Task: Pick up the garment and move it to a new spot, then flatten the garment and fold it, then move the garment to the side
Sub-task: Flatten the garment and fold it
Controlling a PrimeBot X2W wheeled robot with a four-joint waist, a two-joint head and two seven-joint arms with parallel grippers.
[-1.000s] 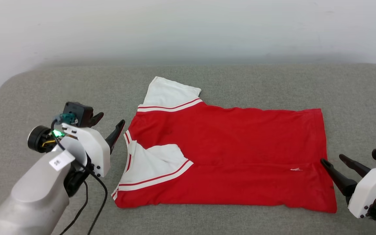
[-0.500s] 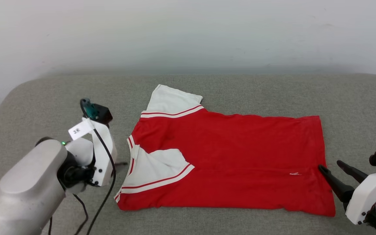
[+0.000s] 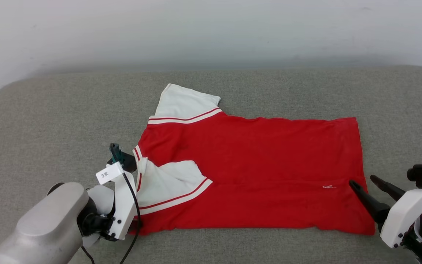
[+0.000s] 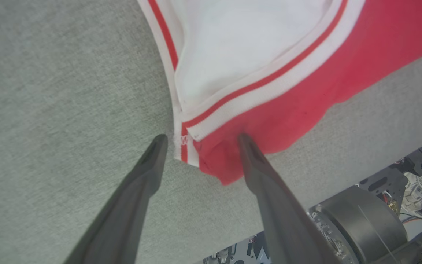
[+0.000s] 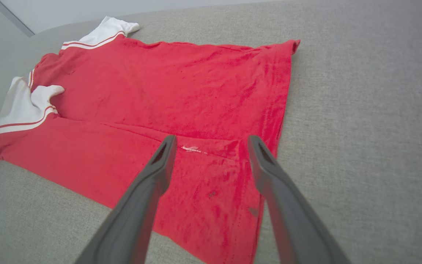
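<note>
Left gripper [image 4: 200, 137] has swung within the last second from beside the neckline down to the near-left corner of the garment [image 3: 262, 165]. We now see it pointing down with fingers spread wide, one tip on the grey woven pad [image 4: 50, 110] just beside the striped trim, the other over the red corner, nothing gripped. Right gripper [image 3: 363, 180] has barely moved: it hovers at the near-right hem corner, likewise wide open and empty. The head camera has shifted a little, so we don't count the shirt's drift across the picture as movement. The garment lies flat across the middle of the pad, near long edge and near sleeve already folded in. We judge both arms are lining up on the near corners for the next fold. The pad looks soft, with rounded corners. Behind it we note a plain pale wall [image 3: 211, 33]; past the pad's near edge the left wrist view catches grey machinery [image 4: 361, 227].
</note>
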